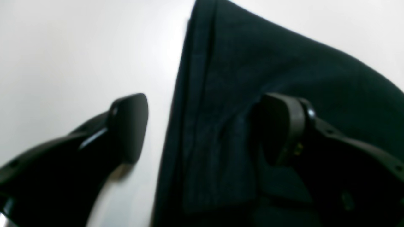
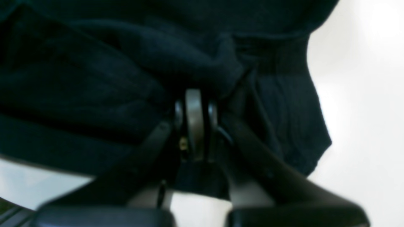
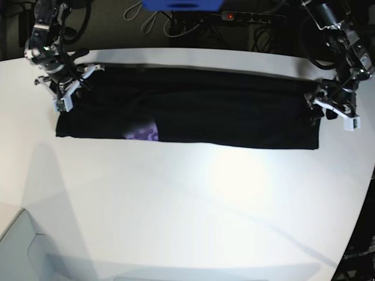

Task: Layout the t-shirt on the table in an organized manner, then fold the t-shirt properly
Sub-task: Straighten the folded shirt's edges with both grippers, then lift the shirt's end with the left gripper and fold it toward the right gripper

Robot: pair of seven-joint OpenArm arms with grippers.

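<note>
The black t-shirt [image 3: 234, 111] lies folded into a long band across the far half of the white table [image 3: 187, 205]. A bit of purple print [image 3: 143, 133] shows at its near edge. My right gripper [image 3: 67, 93] is at the band's left end. In the right wrist view that gripper [image 2: 194, 121] is shut on bunched t-shirt [image 2: 94, 78] cloth. My left gripper [image 3: 334, 108] is at the band's right end. In the left wrist view it [image 1: 205, 129] stands open, one finger over bare table and the other over the t-shirt [image 1: 252, 56], straddling the cloth's edge.
A power strip [image 3: 252, 17] and cables lie beyond the table's far edge, next to a blue object [image 3: 181, 4]. The table's curved edge [image 3: 363, 193] runs down the right side. A pale grey surface [image 3: 23, 246] shows at the lower left corner.
</note>
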